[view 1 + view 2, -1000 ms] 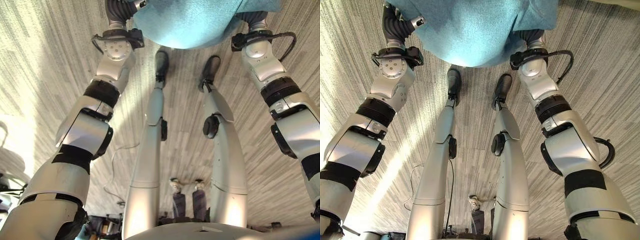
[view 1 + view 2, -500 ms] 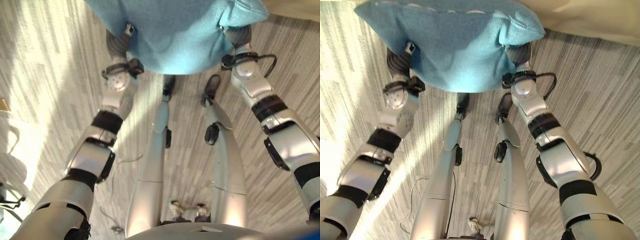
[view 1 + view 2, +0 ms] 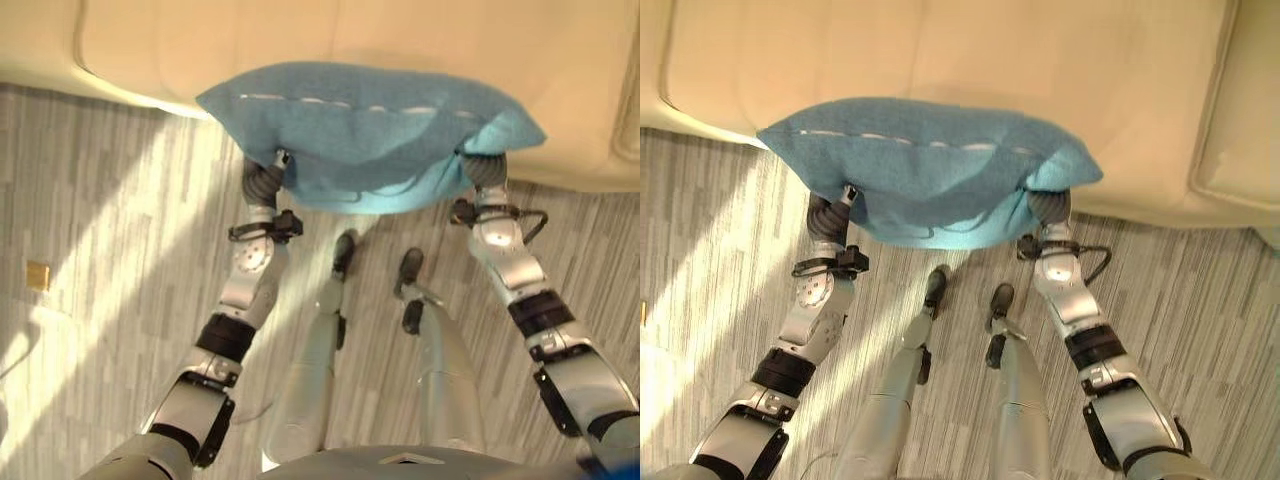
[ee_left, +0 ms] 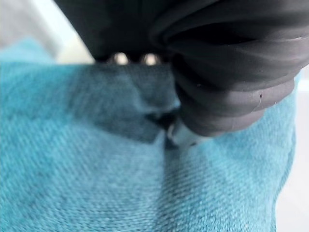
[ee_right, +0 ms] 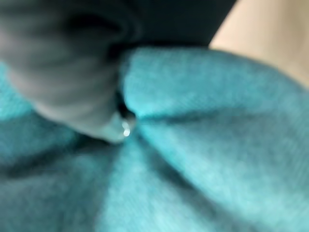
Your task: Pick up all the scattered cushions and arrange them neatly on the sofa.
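Observation:
A teal cushion (image 3: pixel 370 135) hangs between my two hands, level with the front edge of the beige sofa (image 3: pixel 300 40) and partly over its seat. My left hand (image 3: pixel 263 182) grips it from below at its left end. In the left wrist view the thumb (image 4: pixel 183 135) digs into puckered teal cloth (image 4: pixel 96 183). My right hand (image 3: pixel 484 170) holds the right end the same way, its thumb (image 5: pixel 118 128) pinching a fold of the cushion (image 5: pixel 203 121). The remaining fingers of both hands are hidden under the cushion.
The sofa's seat runs across the whole far side, with an armrest (image 3: pixel 1240 120) at the right. Grey striped carpet (image 3: pixel 100 200) lies in front of it. A small tan square (image 3: pixel 38 275) sits on the floor at the left.
Both hands have risen with the cushion, carrying it upward. The view has shifted too, and the sofa has come into sight.

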{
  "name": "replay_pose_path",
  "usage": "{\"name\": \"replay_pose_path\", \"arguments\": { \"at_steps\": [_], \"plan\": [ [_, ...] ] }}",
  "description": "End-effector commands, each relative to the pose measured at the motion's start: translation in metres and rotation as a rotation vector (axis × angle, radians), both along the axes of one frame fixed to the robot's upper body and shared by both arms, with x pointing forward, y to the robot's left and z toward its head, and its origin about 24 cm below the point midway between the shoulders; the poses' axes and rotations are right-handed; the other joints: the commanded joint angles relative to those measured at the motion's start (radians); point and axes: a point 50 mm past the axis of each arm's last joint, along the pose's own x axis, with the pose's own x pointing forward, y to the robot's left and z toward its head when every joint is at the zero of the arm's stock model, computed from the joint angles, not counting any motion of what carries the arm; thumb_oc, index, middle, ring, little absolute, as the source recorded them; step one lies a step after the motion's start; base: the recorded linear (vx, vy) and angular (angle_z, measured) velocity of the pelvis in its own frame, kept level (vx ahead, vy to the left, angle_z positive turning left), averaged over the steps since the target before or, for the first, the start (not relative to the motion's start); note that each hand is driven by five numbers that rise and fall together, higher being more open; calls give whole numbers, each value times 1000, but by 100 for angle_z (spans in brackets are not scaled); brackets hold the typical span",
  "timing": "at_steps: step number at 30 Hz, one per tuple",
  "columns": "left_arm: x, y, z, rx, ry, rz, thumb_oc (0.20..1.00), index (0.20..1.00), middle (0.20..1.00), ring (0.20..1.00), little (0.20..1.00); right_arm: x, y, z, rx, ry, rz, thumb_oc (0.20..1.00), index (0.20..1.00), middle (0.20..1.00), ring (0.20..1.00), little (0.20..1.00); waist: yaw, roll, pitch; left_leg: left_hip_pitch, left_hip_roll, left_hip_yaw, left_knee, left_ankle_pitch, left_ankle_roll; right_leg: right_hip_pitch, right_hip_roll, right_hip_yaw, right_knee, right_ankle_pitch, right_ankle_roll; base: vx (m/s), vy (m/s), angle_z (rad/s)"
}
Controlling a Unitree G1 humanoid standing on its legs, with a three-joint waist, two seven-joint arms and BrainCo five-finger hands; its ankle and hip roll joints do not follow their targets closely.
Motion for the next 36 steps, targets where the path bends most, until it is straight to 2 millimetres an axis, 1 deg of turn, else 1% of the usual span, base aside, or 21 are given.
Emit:
{"name": "replay_pose_path", "arguments": {
  "at_steps": [1, 3, 4, 5, 7, 8, 10, 14, 18, 21, 25, 26, 27, 29, 30, 31, 32, 33, 34, 35, 36],
  "plan": [
    [-4, -43, 24, 60, -184, -221, 200, 200, 200, 200, 200, -8, 54, 20, -25, -156, 249, 200, 200, 200, 200, 200, -32, -19, -84, 108, -41, -50, -12, -63, -39, 309, -6, -16, -387, 159, 173, 134, -67, 7],
    [-9, -43, 10, 34, -130, -234, 200, 200, 200, 200, 200, -14, 49, 9, -31, -119, 237, 200, 200, 200, 200, 200, -36, -16, -100, 172, -36, -56, -41, -58, -39, 381, 0, -25, -416, 162, 170, 163, -92, 17],
    [-12, -36, -2, 37, -90, -224, 200, 200, 200, 200, 200, -19, 41, 0, -42, -96, 218, 200, 200, 200, 200, 200, -40, -14, -117, 222, -31, -56, -59, -61, -41, 442, 8, -33, -438, 155, 168, 204, -118, 16],
    [-16, -35, -8, 34, -67, -225, 200, 200, 200, 200, 200, -23, 36, -5, -49, -80, 201, 200, 200, 200, 200, 200, -45, -11, -127, 250, -27, -61, -75, -57, -43, 473, 13, -40, -446, 151, 166, 157, -73, 9],
    [-18, -32, -14, 29, -47, -222, 200, 200, 200, 200, 200, -25, 32, -8, -49, -71, 189, 200, 200, 200, 200, 200, -49, -9, -136, 269, -26, -66, -85, -54, -43, 497, 20, -44, -460, 148, 166, 117, -65, 13],
    [-23, -29, -23, 35, -17, -220, 200, 200, 200, 200, 200, -32, 20, -17, -44, -45, 149, 200, 200, 200, 200, 200, -58, -4, -151, 297, -15, -74, -96, -51, -48, 533, 26, -47, -468, 139, 161, 192, -138, 6],
    [-28, -23, -29, 48, 3, -215, 200, 200, 200, 200, 200, -38, 8, -25, -39, -25, 108, 200, 200, 200, 200, 200, -68, -4, -161, 322, -4, -80, -95, -57, -50, 565, 38, -37, -477, 124, 155, 169, -106, 9],
    [-33, -15, -38, 51, 35, -190, 200, 200, 200, 200, 200, -49, -5, -35, -37, 4, 64, 200, 200, 200, 200, 200, -74, -14, -182, 347, 4, -95, -53, -83, -55, 631, 43, -56, -493, 103, 146, 143, -60, 25],
    [-41, -4, -46, 59, 67, -149, 200, 200, 200, 200, 200, -55, -11, -40, -39, 23, 47, 200, 200, 200, 200, 200, -75, -20, -210, 393, -8, -57, -70, -95, -34, 696, 41, -62, -535, 111, 157, 182, 35, 17],
    [-46, 5, -48, 68, 73, -127, 200, 200, 200, 200, 200, -55, -9, -41, -27, 31, 55, 200, 200, 200, 200, 200, -64, -26, -226, 397, -27, -6, -86, -103, -12, 703, 45, -16, -535, 113, 160, 137, 135, -7],
    [-51, 14, -50, 88, 83, -111, 200, 200, 200, 200, 200, -55, -2, -42, -24, 33, 73, 200, 200, 200, 200, 200, -39, -40, -236, 442, -19, 42, -53, -143, 14, 743, 37, -2, -513, 105, 167, 175, 141, -46],
    [-53, 17, -52, 98, 89, -105, 200, 200, 200, 200, 200, -55, 0, -42, -22, 35, 81, 200, 200, 200, 200, 200, -32, -43, -235, 456, -16, 52, -47, -153, 21, 743, 30, 4, -485, 106, 169, 146, 213, -45],
    [-56, 24, -50, 123, 88, -96, 200, 200, 200, 200, 200, -52, 7, -39, -24, 23, 106, 200, 200, 200, 200, 200, -13, -40, -223, 475, -11, 77, -22, -175, 35, 723, 8, 10, -376, 120, 193, 122, 227, -43],
    [-57, 27, -49, 144, 88, -94, 200, 200, 200, 200, 200, -48, 15, -35, -22, 12, 135, 200, 200, 200, 200, 200, -7, -26, -202, 496, -1, 93, 1, -191, 58, 675, -14, 11, -255, 152, 211, 81, 217, -74],
    [-57, 28, -49, 157, 91, -90, 200, 200, 200, 200, 200, -48, 17, -35, -19, 11, 143, 200, 200, 200, 200, 200, -4, -15, -194, 500, 7, 98, 10, -196, 65, 644, -21, 6, -198, 155, 208, 68, 173, -78],
    [-57, 29, -48, 161, 87, -87, 200, 200, 200, 200, 200, -47, 20, -35, -18, 13, 153, 200, 200, 200, 200, 200, -2, -8, -192, 507, 11, 101, 15, -204, 71, 620, -31, -3, -176, 148, 197, 112, 129, -63],
    [-57, 28, -48, 161, 85, -85, 200, 200, 200, 200, 200, -47, 22, -36, -19, 17, 160, 200, 200, 200, 200, 200, -1, -6, -192, 520, 15, 104, 13, -211, 74, 610, -38, -15, -188, 137, 184, 235, 48, -30],
    [-57, 26, -49, 157, 87, -92, 200, 200, 200, 200, 200, -45, 25, -33, -28, 11, 174, 200, 200, 200, 200, 200, -4, -13, -199, 538, 15, 109, 3, -225, 75, 611, -47, -31, -288, 139, 172, 370, -35, -30],
    [-56, 24, -50, 155, 92, -96, 200, 200, 200, 200, 200, -42, 27, -31, -30, 9, 185, 200, 200, 200, 200, 200, -11, -24, -206, 559, 14, 115, -12, -235, 73, 583, -46, -35, -404, 176, 178, 319, -57, -22],
    [-56, 24, -50, 154, 92, -96, 200, 200, 200, 200, 200, -42, 27, -31, -30, 9, 185, 200, 200, 200, 200, 200, -10, -22, -206, 561, 16, 115, -13, -237, 72, 587, -43, -36, -409, 177, 178, 257, -45, -21],
    [-55, 23, -51, 151, 93, -95, 200, 200, 200, 200, 200, -42, 26, -31, -37, 11, 183, 200, 200, 200, 200, 200, -16, -22, -208, 575, 19, 118, -22, -239, 70, 575, -38, -32, -448, 191, 182, 184, -29, -14]
  ]
}}
